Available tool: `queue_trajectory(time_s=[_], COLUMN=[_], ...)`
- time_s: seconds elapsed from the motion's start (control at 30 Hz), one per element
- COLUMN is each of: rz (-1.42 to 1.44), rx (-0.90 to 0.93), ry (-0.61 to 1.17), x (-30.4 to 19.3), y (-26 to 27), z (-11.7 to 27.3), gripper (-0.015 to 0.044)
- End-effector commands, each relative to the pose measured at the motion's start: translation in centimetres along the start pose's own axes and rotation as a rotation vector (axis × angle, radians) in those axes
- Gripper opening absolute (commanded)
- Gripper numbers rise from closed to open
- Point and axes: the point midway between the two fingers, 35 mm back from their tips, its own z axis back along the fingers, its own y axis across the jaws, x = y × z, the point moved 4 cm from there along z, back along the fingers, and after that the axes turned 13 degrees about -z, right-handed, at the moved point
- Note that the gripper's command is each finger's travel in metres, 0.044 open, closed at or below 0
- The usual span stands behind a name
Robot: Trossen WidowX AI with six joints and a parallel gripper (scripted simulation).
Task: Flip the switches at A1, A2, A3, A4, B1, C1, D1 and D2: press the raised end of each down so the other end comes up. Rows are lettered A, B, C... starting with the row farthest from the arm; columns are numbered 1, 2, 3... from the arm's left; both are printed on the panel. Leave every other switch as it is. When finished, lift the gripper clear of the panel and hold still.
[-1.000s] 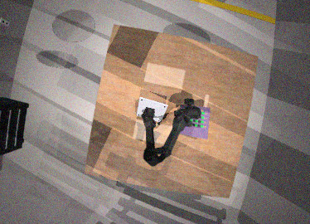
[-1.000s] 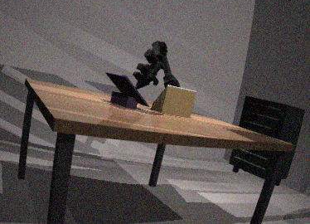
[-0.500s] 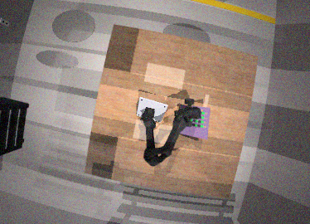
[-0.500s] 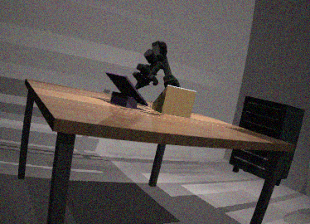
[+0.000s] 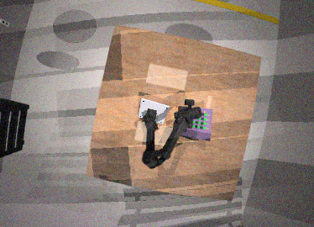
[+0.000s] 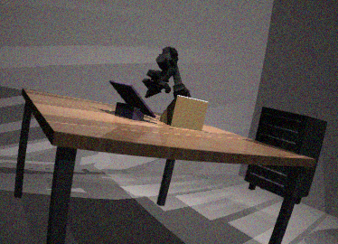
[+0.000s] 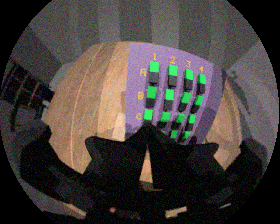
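Where the tabletop (image 5: 227, 76) (image 6: 108, 137) (image 7: 85, 100) runs toward its right-hand edge in the top view, the purple switch panel (image 5: 197, 136) (image 6: 131, 97) (image 7: 136, 70) is set between the middle and that edge, well apart from all four corners. It is seen tilted in the exterior view, with a dark block (image 6: 129, 111) at its underside. From a pale-topped block (image 5: 144, 104) (image 6: 190, 113), nearer the left edge in the top view, the black arm (image 5: 170, 140) (image 6: 176, 74) is reached across to the panel. The gripper (image 5: 193, 113) (image 6: 148, 95) (image 7: 148, 125) is pointed down toward the switches, its jaws closed narrow with nothing held. Whether a switch is touched cannot be told. In the wrist view, green is shown on the upper part of switch A1 (image 7: 154, 72), and likewise on A2 (image 7: 172, 75), A3 (image 7: 188, 79) and A4 (image 7: 201, 83). Row D is partly hidden by the fingers.
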Motion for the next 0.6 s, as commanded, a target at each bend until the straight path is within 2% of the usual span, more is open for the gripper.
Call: queue_trajectory(time_s=[0.0,0.2,0.4,0.57], rz=[-0.008,-0.008,-0.006,-0.006], rx=[0.011,0.011,0.011,0.013], ry=[-0.036,-0.036,-0.034,-0.037], x=[0.1,-0.1,-5.4,-5.6], y=[-0.1,-0.1,-1.3,-1.2], z=[3.9,3.9,3.7,3.1], gripper=[0.0000,0.0000,0.0000,0.0000])
